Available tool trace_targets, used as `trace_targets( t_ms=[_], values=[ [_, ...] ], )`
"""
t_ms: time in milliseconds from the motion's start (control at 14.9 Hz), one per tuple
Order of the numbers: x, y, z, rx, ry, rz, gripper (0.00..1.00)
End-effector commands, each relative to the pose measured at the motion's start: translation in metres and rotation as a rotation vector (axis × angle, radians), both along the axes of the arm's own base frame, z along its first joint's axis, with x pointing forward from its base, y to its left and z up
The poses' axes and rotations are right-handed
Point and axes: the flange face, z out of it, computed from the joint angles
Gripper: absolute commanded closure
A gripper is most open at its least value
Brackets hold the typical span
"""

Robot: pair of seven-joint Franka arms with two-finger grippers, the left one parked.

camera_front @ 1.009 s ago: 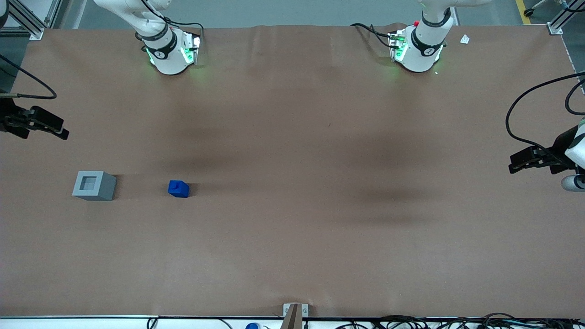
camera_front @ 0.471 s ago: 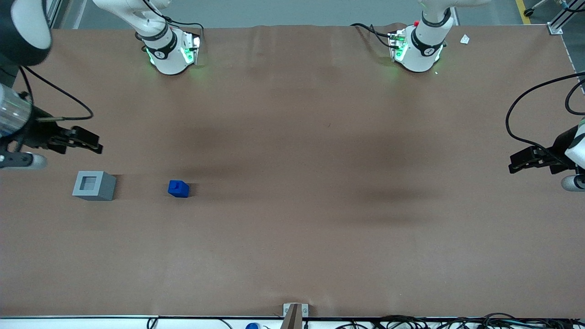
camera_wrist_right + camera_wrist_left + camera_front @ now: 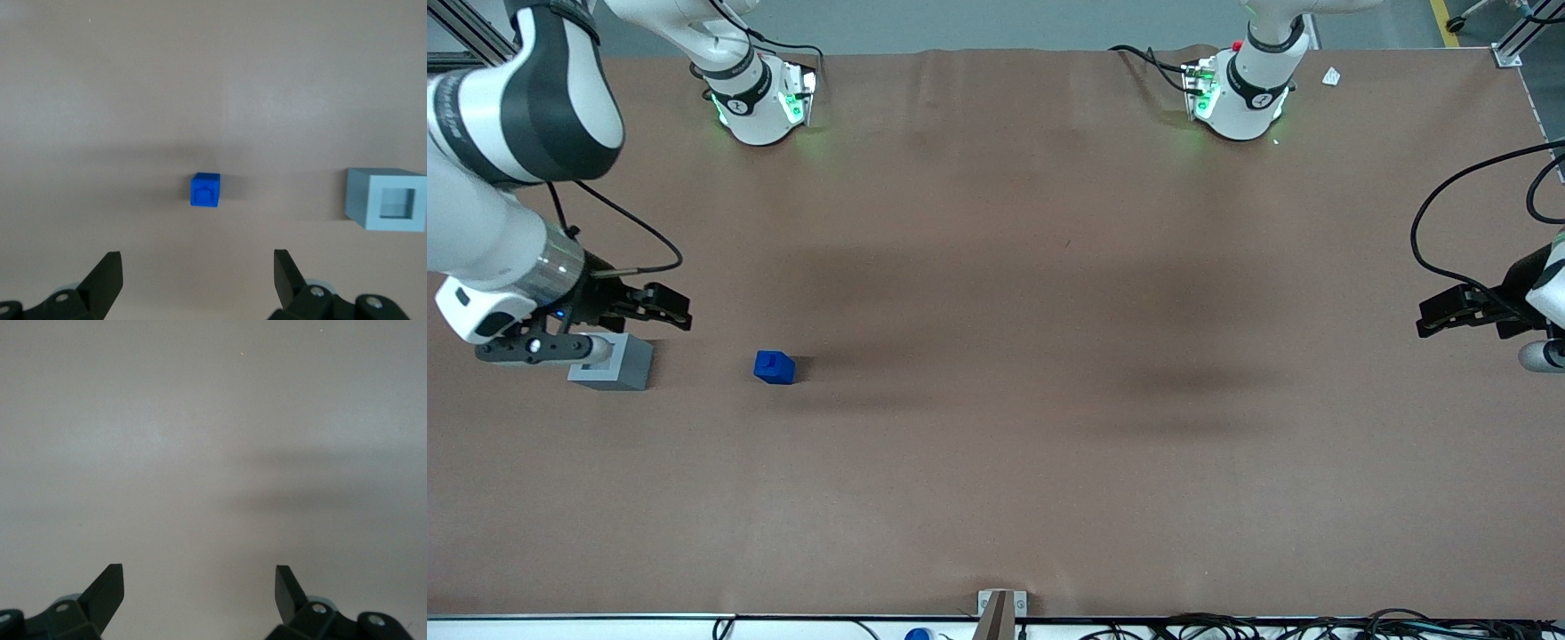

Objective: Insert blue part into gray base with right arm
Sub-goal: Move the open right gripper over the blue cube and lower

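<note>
1 small bright blue plastic block (image 3: 774, 366) and 1 light gray socketed cube (image 3: 624, 365) near the brown table's (image 3: 996, 356) working-arm edge, 1 black two-finger gripper (image 3: 671, 308) above the cube, fingers (image 3: 103, 280) apart

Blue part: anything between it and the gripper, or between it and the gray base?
Nothing visible. The open gripper hangs above bare table near the gray base. The blue part sits alone beside the base, apart from it, with only bare table between them. The base's socket is empty.

Even, soft overhead light; broad blurred shadows cross the table (image 3: 996, 462); the wrist views look paler, slightly washed out
</note>
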Motion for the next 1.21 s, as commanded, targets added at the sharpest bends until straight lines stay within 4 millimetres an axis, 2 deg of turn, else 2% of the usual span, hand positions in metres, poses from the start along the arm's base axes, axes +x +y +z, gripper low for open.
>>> trace_targets(
  t_ms=[0, 269, 471, 605, 673, 740, 874, 1143],
  values=[
    [0.008, 0.024, -0.022, 0.017, -0.009, -0.031, 0.00],
    [0.023, 0.057, -0.062, 0.017, -0.030, -0.056, 0.00],
    [0.032, 0.059, -0.094, 0.008, -0.020, -0.054, 0.00],
    [0.035, 0.050, -0.119, -0.001, 0.010, -0.067, 0.00],
    [0.032, 0.047, -0.130, -0.006, 0.024, -0.059, 0.00],
    [0.025, 0.038, -0.151, -0.012, 0.044, -0.065, 0.00],
    [0.011, 0.034, -0.183, -0.015, 0.049, -0.052, 0.00],
    [-0.002, 0.030, -0.211, -0.022, 0.064, -0.051, 0.00]
  ],
)
